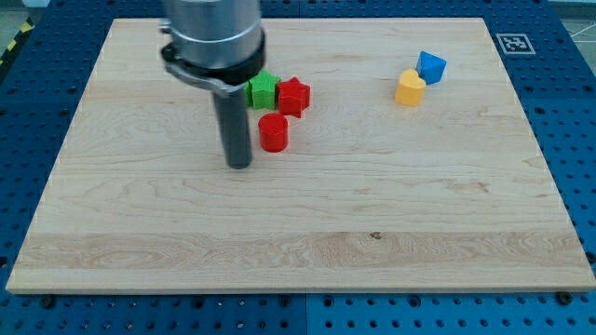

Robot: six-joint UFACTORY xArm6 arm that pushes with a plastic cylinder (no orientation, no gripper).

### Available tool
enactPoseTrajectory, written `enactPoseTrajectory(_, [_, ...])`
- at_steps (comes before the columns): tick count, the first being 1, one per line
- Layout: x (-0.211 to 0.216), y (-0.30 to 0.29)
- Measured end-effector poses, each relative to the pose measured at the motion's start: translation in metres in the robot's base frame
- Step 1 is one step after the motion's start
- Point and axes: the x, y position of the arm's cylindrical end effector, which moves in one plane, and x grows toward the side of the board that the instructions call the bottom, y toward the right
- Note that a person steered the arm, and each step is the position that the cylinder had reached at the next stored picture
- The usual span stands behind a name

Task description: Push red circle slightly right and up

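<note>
The red circle is a short red cylinder on the wooden board, left of centre. My tip rests on the board just to the left of and below the red circle, with a small gap between them. A red star sits just above the red circle and slightly to its right. A green block lies against the red star's left side, partly hidden behind my rod.
A yellow heart-shaped block and a blue block touch each other at the view's upper right. The arm's wide grey body hangs over the board's top left. A blue perforated table surrounds the board.
</note>
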Motion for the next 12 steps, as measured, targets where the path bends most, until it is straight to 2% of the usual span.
enactPoseTrajectory(1, [-0.006, -0.008])
enactPoseTrajectory(4, [-0.024, 0.150])
enactPoseTrajectory(5, [-0.024, 0.158])
enactPoseTrajectory(7, [-0.015, 0.065])
enactPoseTrajectory(8, [-0.046, 0.054])
enactPoseTrajectory(12, [-0.047, 0.185])
